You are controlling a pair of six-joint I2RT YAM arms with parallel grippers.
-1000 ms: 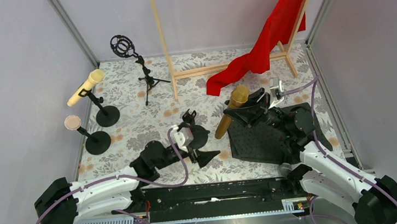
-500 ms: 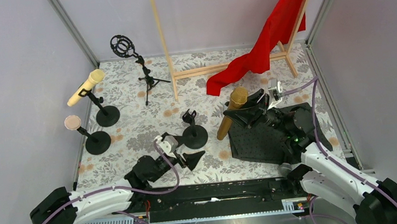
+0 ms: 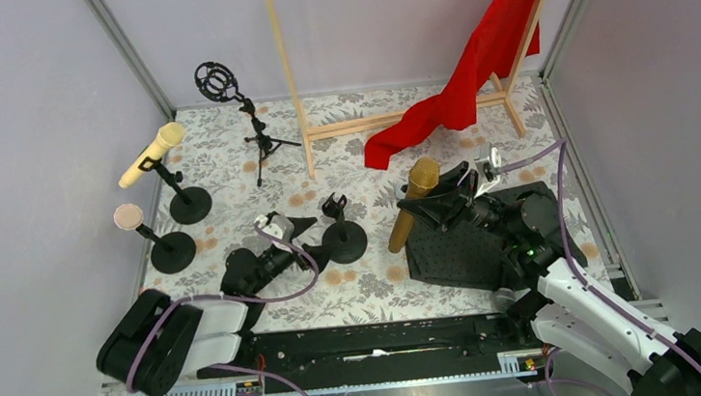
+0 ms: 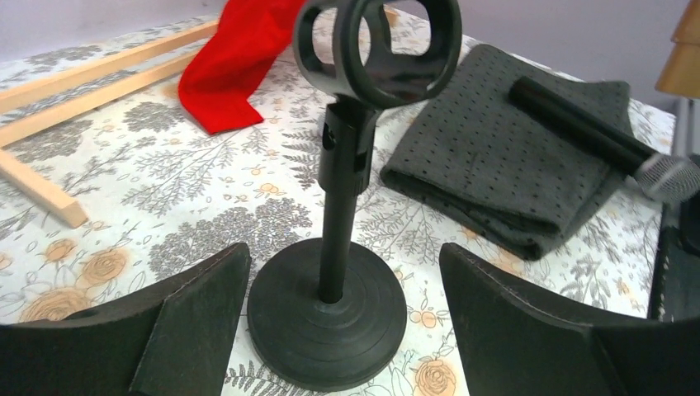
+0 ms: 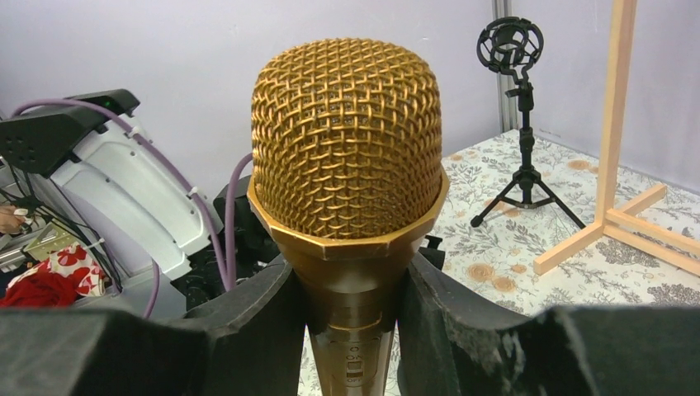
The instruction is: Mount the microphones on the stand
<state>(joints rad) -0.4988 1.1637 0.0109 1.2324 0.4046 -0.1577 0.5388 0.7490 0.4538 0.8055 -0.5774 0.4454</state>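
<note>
Right gripper (image 3: 437, 211) is clamped on the gold microphone (image 3: 415, 201), centre-right of the top view. Its fingers (image 5: 264, 322) pinch the body just under the mesh head. The mic stands near upright, its lower end by the left edge of the dark perforated mat (image 3: 450, 261).

Left gripper (image 3: 296, 230) is spread wide with nothing in it, low over the floral tabletop (image 3: 228, 171). It faces the empty desk stand (image 3: 343, 236) just to its right. In the wrist view the stand's post sits between the two fingers, no contact. Stand clip (image 4: 376, 49) is empty.

Pale yellow microphone (image 3: 153, 154) sits in a stand at upper left, and the pink microphone (image 3: 128, 216) in the stand just below it. Black-handled microphone (image 4: 578, 132) with a silver grille lies on the mat.

Shock-mount tripod (image 3: 219, 80) and red cloth (image 3: 470, 70) on a wooden rack (image 3: 291, 77) are along the top.
</note>
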